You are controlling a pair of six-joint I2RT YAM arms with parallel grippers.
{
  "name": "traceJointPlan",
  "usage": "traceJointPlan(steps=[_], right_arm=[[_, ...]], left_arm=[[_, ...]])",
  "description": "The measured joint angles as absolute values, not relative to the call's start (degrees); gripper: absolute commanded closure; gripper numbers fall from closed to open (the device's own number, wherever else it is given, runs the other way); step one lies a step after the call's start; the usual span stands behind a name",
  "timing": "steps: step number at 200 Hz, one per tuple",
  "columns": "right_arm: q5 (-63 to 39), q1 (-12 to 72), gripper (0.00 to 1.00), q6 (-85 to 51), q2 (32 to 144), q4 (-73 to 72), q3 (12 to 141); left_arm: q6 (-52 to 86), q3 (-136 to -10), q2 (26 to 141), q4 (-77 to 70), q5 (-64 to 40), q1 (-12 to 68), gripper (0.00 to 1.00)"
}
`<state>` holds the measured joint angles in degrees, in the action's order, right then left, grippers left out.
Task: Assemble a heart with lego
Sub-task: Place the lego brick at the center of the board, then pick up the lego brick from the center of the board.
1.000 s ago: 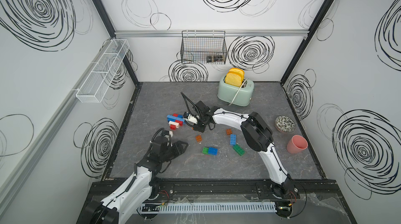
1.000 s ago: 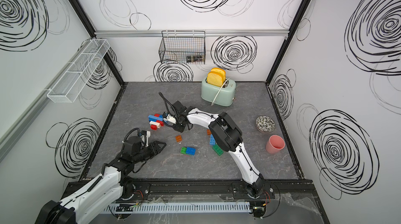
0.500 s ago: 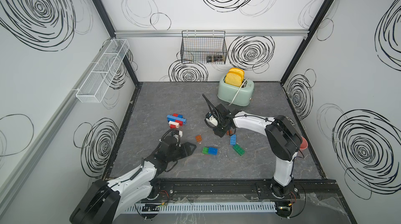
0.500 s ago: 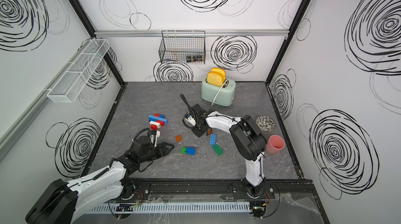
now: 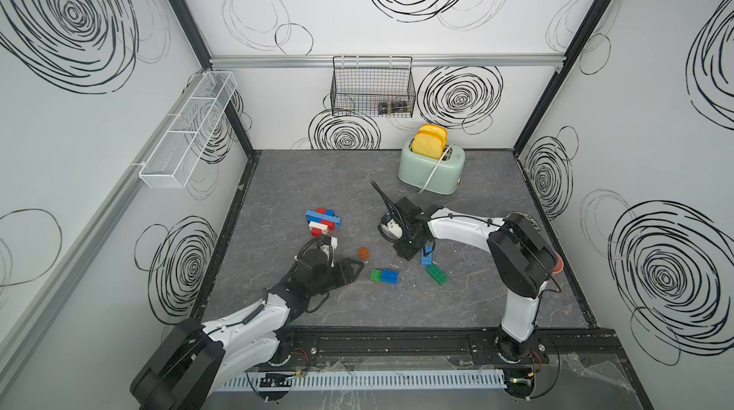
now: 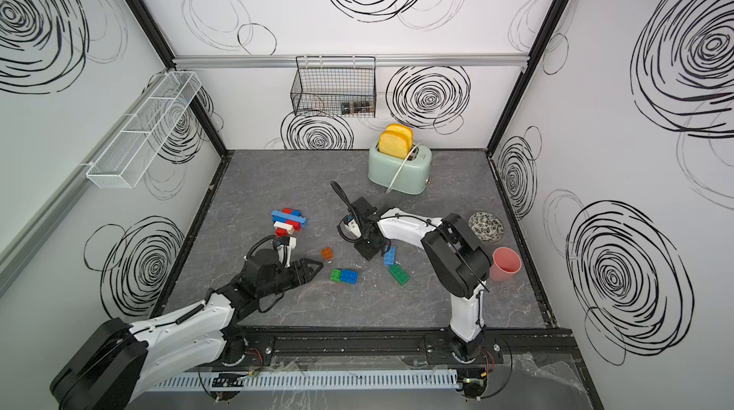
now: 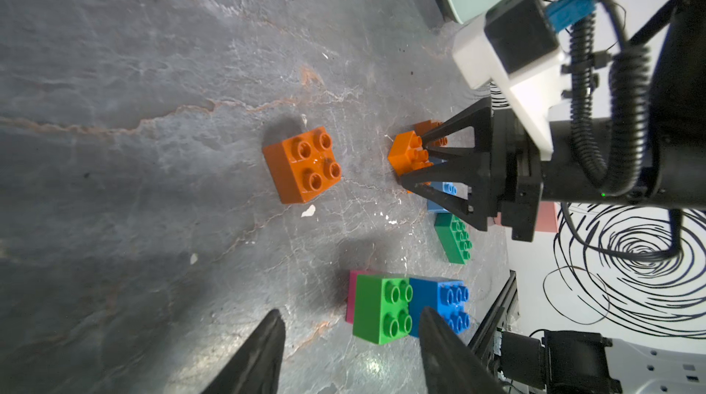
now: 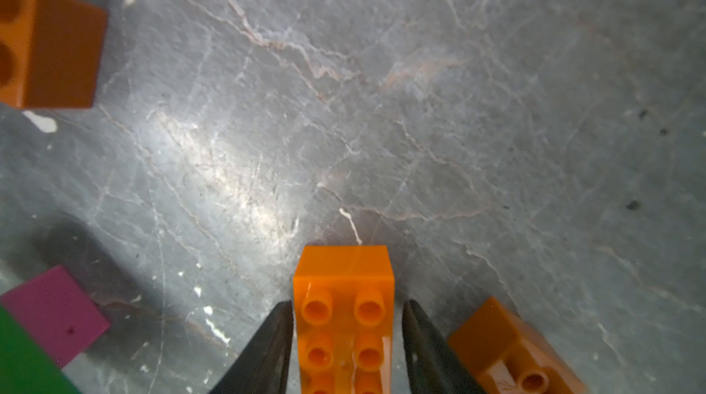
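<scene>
Low and left of centre in a top view, the left gripper point(image 5: 354, 272) lies spread and empty, aimed at the green-blue pair point(image 5: 384, 276), probably its next pick. At centre, the right gripper point(image 8: 347, 306) straddles an orange brick point(image 8: 343, 266) lying on the table point(image 5: 317, 173). A slit shows on one side, so the brick seems not yet pinched. Farther up and left, the started heart point(image 5: 322, 221) waits for pieces.

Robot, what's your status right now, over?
Copy: left gripper open, empty; right gripper open, straddling long orange brick on table. Another orange brick close alongside. The stacked bricks sit apart.
</scene>
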<state>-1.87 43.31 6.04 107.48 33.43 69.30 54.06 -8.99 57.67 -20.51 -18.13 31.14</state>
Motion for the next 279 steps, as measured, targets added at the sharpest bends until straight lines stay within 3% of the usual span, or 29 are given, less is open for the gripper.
traceJointPlan(steps=[96,205,279], right_arm=[[-1.56,43.40,0.54,6.22,108.33,37.41,71.48],[-1.58,43.77,0.66,6.48,108.81,38.85,72.79],[-1.10,50.98,0.67,7.97,104.90,41.89,80.84]], left_arm=[[54.46,-8.73,57.76,-21.45,-18.09,31.14,0.39],[54.46,-8.73,57.30,-21.15,-18.11,30.46,0.39],[54.52,-7.42,50.59,-18.83,-18.17,26.37,0.39]])
